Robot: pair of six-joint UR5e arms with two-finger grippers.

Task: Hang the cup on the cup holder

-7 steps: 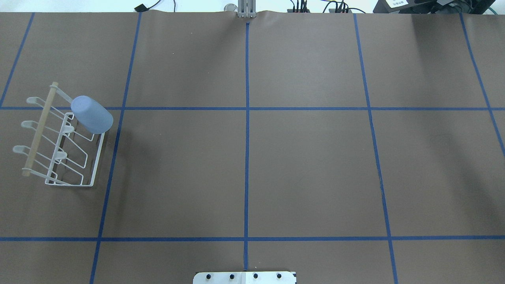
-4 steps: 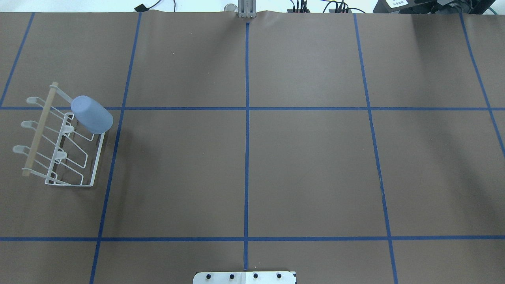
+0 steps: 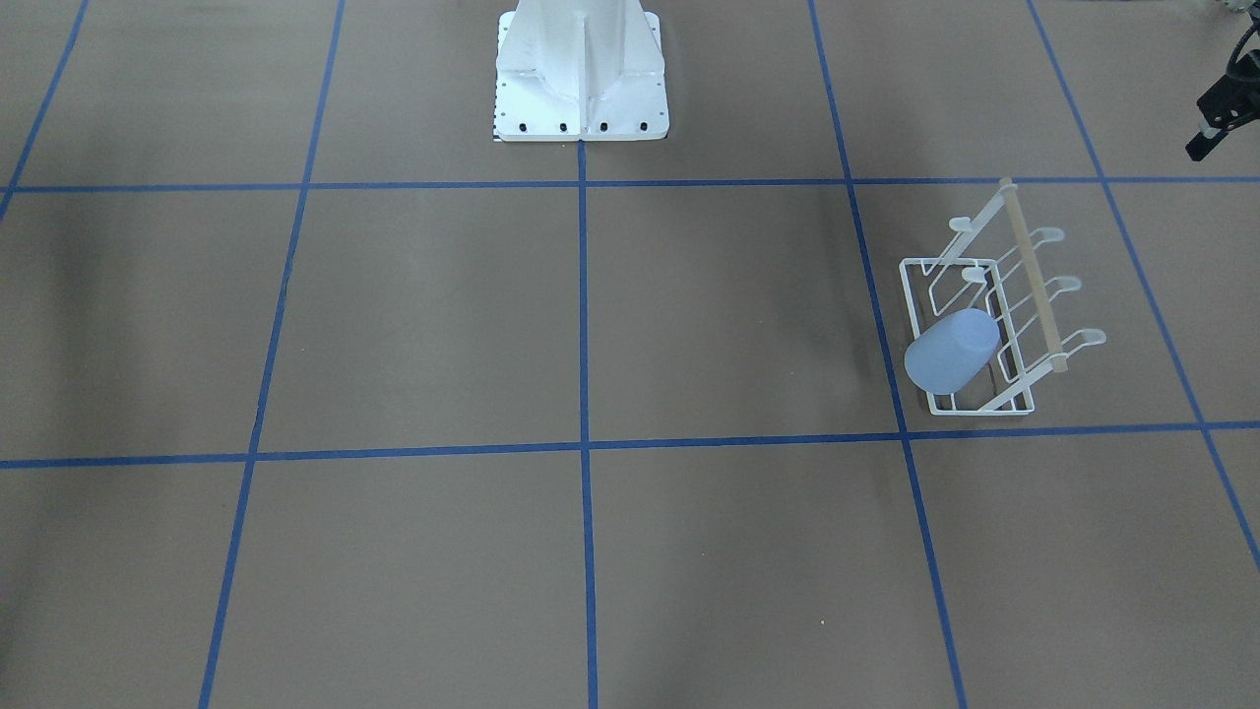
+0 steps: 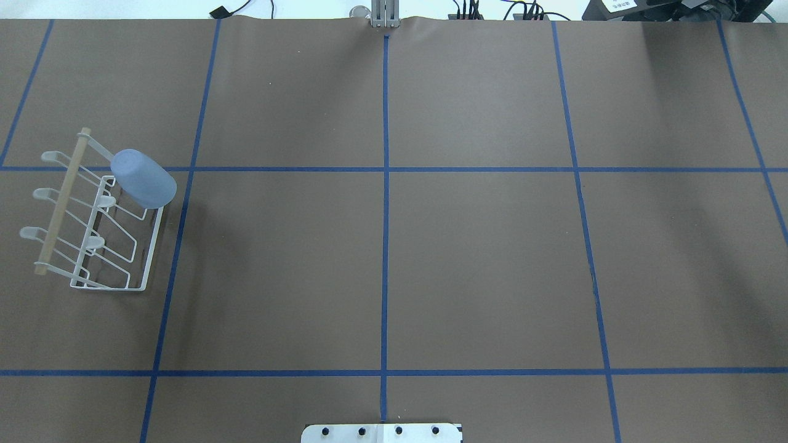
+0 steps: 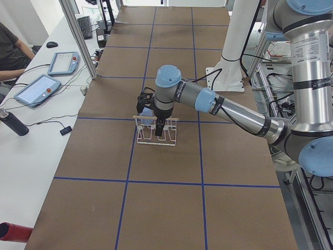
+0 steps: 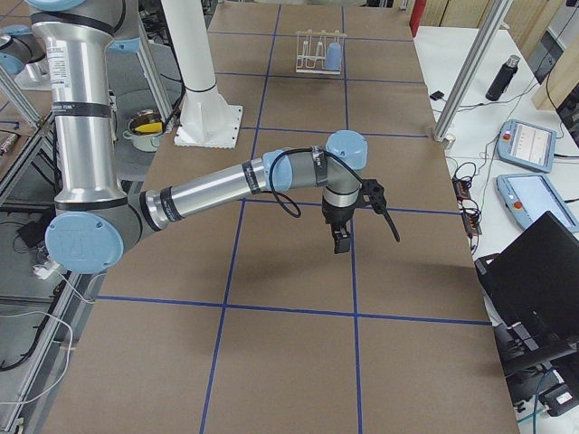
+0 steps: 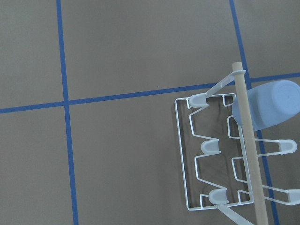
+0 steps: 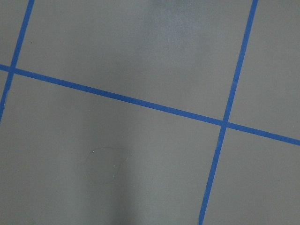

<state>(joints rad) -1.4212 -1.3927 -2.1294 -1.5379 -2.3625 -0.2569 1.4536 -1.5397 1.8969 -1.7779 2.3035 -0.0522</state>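
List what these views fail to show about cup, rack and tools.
- Prong under the cup: covered by the cup in overhead, front-facing and left wrist views.
- Left tool: open or shut, cannot tell from exterior left. It hides part of the cup there.
- Right tool: likewise from exterior right.
- Cup holder: cut off by left wrist view's edge.
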